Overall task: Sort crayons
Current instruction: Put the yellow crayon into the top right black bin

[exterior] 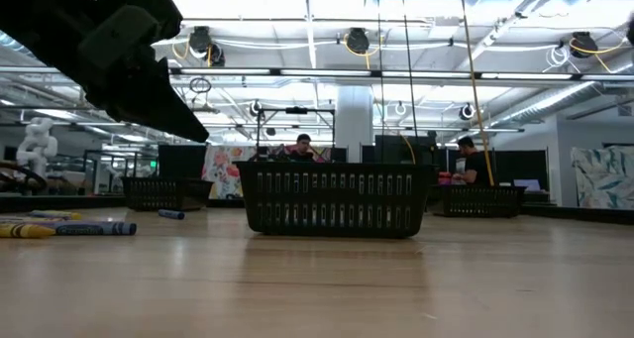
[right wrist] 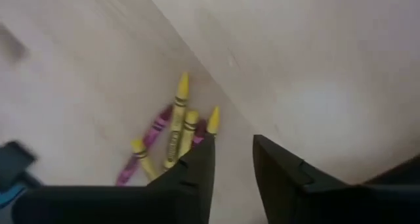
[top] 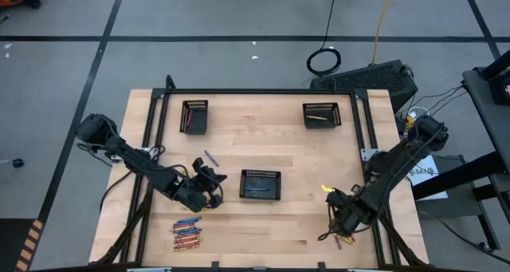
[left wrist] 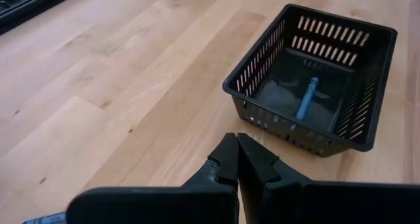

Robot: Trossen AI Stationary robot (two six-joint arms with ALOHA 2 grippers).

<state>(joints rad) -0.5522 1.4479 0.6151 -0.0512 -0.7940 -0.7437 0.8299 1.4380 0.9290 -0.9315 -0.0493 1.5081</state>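
Presently the right gripper [right wrist: 233,155] hangs over the pale wooden table [top: 263,148] near its front right corner, its two dark blunt fingers parted by a narrow gap with nothing between them. Just beyond its fingertips lies a loose cluster of thin waxy paper-wrapped crayons, yellow and magenta [right wrist: 172,137], probably left there as this arm's supply. The left gripper [left wrist: 237,159] has its fingers pressed together on nothing visible; ahead of it sits a small black slotted plastic mesh tray [left wrist: 315,79] with one blue crayon [left wrist: 306,100] on its floor, presumably the blue bin. Beside that gripper, toward the table's front edge, a row of blue and red crayons [top: 187,234] waits. Two more black mesh trays [top: 194,116] stand at the far side.
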